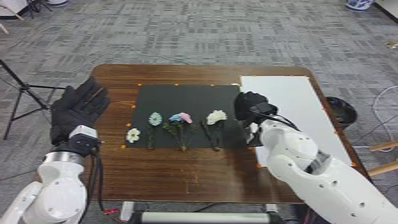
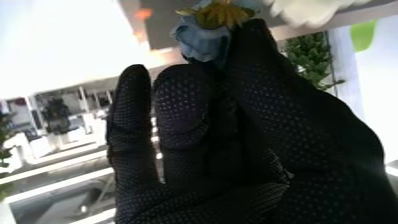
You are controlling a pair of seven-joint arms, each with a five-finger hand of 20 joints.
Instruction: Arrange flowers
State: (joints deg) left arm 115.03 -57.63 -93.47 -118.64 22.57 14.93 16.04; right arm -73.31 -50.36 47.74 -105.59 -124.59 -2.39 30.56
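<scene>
Dark bin (image 1: 347, 115) beside table (image 1: 187, 175), right hand (image 1: 248, 103) near flowers

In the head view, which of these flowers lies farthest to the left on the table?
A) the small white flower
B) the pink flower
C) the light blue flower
A: the small white flower lies to the left of both the light blue flower and the pink flower.

On the table (image 1: 178, 172), a mat (image 1: 182, 94) lies left of a sheet (image 1: 282, 92). Across the mat, left to right, lie a flower head (image 1: 133, 135), a stemmed flower (image 1: 155, 119), a bunch (image 1: 185, 117) and a second bunch (image 1: 216, 117).
</scene>
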